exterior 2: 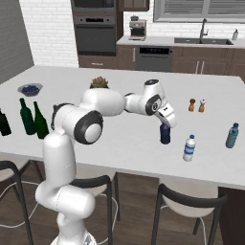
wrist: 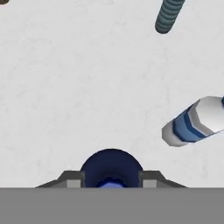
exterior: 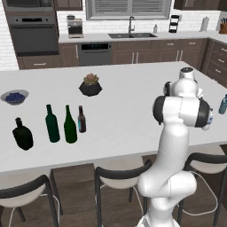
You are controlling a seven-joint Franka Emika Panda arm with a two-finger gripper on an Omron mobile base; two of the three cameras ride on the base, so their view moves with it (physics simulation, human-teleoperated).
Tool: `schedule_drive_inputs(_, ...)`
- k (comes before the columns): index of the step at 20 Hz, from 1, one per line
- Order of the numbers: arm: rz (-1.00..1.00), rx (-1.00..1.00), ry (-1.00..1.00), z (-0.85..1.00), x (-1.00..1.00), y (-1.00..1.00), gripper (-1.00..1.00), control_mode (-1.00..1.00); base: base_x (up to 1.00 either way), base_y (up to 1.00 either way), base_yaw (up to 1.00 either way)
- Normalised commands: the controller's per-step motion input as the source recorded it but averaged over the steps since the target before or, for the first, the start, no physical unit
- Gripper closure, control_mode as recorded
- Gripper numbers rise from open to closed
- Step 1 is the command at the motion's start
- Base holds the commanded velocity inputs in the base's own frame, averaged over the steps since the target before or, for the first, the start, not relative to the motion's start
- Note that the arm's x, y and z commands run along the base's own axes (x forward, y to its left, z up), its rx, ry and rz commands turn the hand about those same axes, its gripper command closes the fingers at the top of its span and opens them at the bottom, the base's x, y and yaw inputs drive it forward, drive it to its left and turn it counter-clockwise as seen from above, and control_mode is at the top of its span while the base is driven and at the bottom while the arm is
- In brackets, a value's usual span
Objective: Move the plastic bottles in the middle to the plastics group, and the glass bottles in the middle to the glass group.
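My gripper (exterior 2: 165, 125) is shut on the top of the stubby dark blue plastic bottle (exterior 2: 165, 135), which stands upright at the counter's right part. In the hand view its fingertips (wrist: 72, 180) press both sides of the bottle (wrist: 111, 165). Just right of it are the clear water bottle (exterior 2: 189, 148) (wrist: 192, 121) and the teal bottle (exterior 2: 232, 135) (wrist: 169, 15). At the far left stand the black flask (exterior: 22, 134), the straight-sided green bottle (exterior: 52, 124), the sloping-shouldered green bottle (exterior: 70, 125) and the brown bottle (exterior: 81, 119), close together.
A potted plant (exterior: 90, 85) and a bowl of blueberries (exterior: 14, 97) sit toward the back left of the white counter (exterior: 128, 102). Two small shakers (exterior 2: 197, 105) stand behind the blue bottle. Stools (exterior 2: 186, 201) line the front edge.
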Motion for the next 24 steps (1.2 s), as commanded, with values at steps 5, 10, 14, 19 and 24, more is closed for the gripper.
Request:
schedule_drive_inputs(5, -0.23, 0.01, 0.00, -0.11, 0.00, -0.17, 1.00, -1.00, 0.00, 0.00, 0.00)
schedule_drive_inputs(10, -0.19, 0.05, 0.00, -0.13, -0.11, -0.28, 1.00, -1.00, 0.00, 0.00, 0.00)
schedule_drive_inputs(14, -0.18, 0.06, 0.00, -0.03, -0.06, -0.25, 1.00, -1.00, 0.00, 0.00, 0.00)
schedule_drive_inputs(19, -0.14, 0.04, -0.06, 0.00, -0.10, -0.13, 1.00, -1.00, 0.00, 0.00, 0.00)
schedule_drive_inputs(24, -0.08, 0.00, -0.12, -0.12, -0.35, -0.07, 1.00, -1.00, 0.00, 0.00, 0.00)
